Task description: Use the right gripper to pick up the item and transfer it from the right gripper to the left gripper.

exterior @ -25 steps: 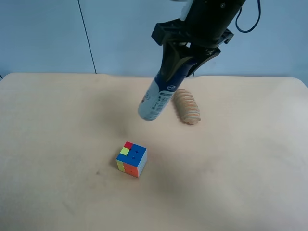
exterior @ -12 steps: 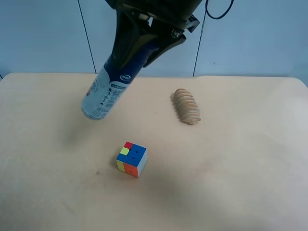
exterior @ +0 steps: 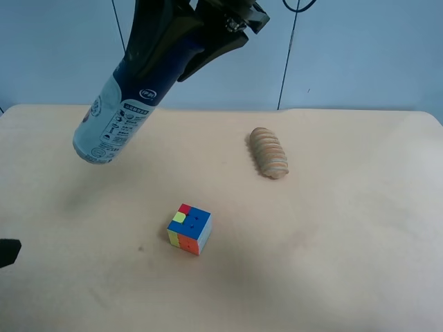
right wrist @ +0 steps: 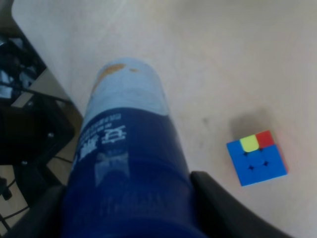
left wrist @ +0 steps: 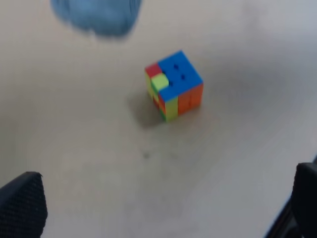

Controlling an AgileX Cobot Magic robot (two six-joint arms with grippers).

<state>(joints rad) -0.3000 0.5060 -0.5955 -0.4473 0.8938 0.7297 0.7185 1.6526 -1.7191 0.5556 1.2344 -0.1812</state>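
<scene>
The item, a slim bottle [exterior: 114, 117] with a navy upper body and a white printed lower part, hangs tilted in the air above the table's far left. My right gripper [exterior: 166, 48] is shut on its navy upper part. In the right wrist view the bottle [right wrist: 126, 148] fills the middle, with a black finger [right wrist: 223, 203] pressed against its side. My left gripper [left wrist: 163, 203] is open wide and empty, with black fingertips [left wrist: 22, 203] at the frame corners. The bottle's blurred white end [left wrist: 96, 15] shows in the left wrist view beyond the cube.
A multicoloured puzzle cube [exterior: 189, 229] sits mid-table, also in the right wrist view [right wrist: 256, 157] and the left wrist view [left wrist: 173, 85]. A ribbed tan wooden oval [exterior: 268, 152] lies behind it to the right. A black tip [exterior: 7, 252] pokes in at the pale table's [exterior: 346, 242] left edge.
My right gripper has carried the bottle leftward, from above the wooden oval to over the table's far left. A black tip has appeared at the left edge. Cube and oval have not moved.
</scene>
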